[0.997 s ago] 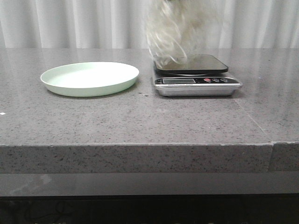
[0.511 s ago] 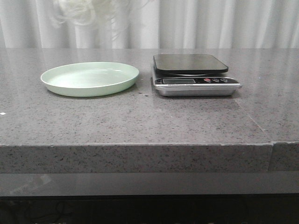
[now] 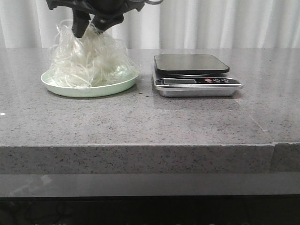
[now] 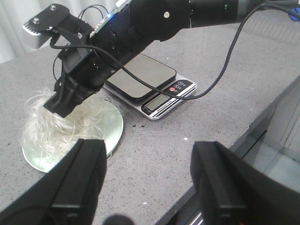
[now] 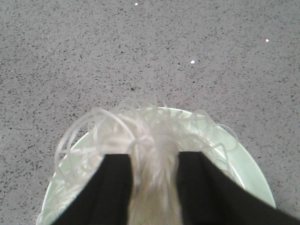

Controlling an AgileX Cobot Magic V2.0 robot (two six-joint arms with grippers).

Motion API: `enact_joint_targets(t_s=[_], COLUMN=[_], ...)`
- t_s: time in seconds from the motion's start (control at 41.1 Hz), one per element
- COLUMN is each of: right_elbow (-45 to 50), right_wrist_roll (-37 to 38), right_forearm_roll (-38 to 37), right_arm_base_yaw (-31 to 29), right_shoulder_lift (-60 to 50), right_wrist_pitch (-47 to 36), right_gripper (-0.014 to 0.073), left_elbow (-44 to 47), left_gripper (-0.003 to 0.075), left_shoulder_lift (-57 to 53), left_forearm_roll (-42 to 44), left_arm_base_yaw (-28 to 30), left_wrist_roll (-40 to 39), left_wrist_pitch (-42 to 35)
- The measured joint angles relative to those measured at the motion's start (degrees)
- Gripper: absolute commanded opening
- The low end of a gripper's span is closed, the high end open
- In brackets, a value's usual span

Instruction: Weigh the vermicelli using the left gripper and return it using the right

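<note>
The vermicelli (image 3: 86, 63) sat piled on the pale green plate (image 3: 61, 88), a loose tangle of thin translucent-white strands that rose well above the rim and spilled slightly past it on the side nearest the scale. The plate rested on the grey speckled stone surface (image 3: 140, 122), on the robot's left side.

The right hand (image 3: 93, 26) came down from above over the plate, its two black fingers (image 3: 78, 24) closed on the top of the noodle mass. In the right wrist view the right hand (image 5: 153, 173) showed a bunch of strands (image 5: 154, 159) pinched between its two dark fingers, with the plate's rim (image 5: 253, 173) curving around below. In the left wrist view the right arm reached across from the far side, its hand (image 4: 65, 101) buried in the top of the vermicelli (image 4: 47, 133) on the plate (image 4: 112, 131).

The left hand (image 4: 147, 187) stood off the surface, away from the plate, with its fingers (image 4: 79, 183) spread wide apart and nothing between them.

The digital kitchen scale (image 3: 194, 75) stood just beside the plate on the robot's right, not touching it. Its dark weighing platform (image 3: 190, 63) was bare, and the display and red buttons faced the front edge. In the left wrist view the scale (image 4: 150, 86) lay beyond the plate, partly under the right arm.
</note>
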Motion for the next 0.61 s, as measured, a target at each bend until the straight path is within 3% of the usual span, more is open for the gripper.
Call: enact_joint_targets(t_s=[0.243,0.608], right_elbow=[0.00,-0.12], right_wrist_roll=[0.00,0.00], right_forearm_roll=[0.00,-4.07], right_arm_base_yaw=[-0.20,-1.20], right_shoulder_lift=[-3.19,-18.45], right_wrist_pitch=[3.77,20.49], right_gripper=[0.0525,0.0525], left_elbow=[0.00,0.00], left_gripper=[0.0459,0.0459], left_shoulder_lift=[0.00,0.00], left_forearm_roll=[0.00,0.00], left_arm_base_yaw=[0.00,0.00], left_wrist_roll=[0.00,0.00], left_wrist_pitch=[0.00,0.00])
